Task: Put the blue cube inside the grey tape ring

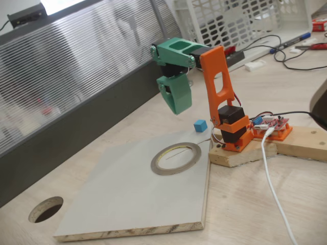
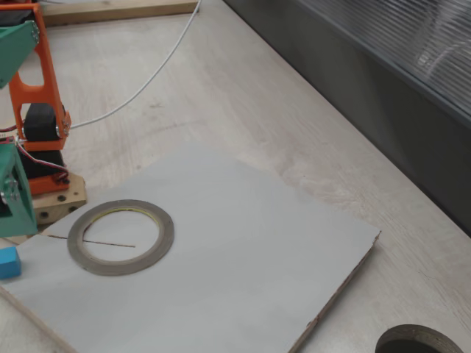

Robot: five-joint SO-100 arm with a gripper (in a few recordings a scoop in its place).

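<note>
The blue cube (image 1: 200,125) rests by the far edge of a grey board (image 1: 122,199), a little behind the grey tape ring (image 1: 176,158). The ring lies flat on the board with nothing inside it. My green gripper (image 1: 179,109) hangs pointing down, above and to the left of the cube, not touching it. Its jaws look shut with nothing between them. In the other fixed view the cube (image 2: 8,262) sits at the left edge, left of the ring (image 2: 121,236), with the green gripper (image 2: 19,220) just above it.
The orange arm base (image 1: 232,130) stands on a wooden block (image 1: 240,153) right of the ring. A white cable (image 1: 273,189) runs across the table. A round hole (image 1: 46,209) is cut in the tabletop at the front left. A dark wall (image 1: 76,117) lines the back.
</note>
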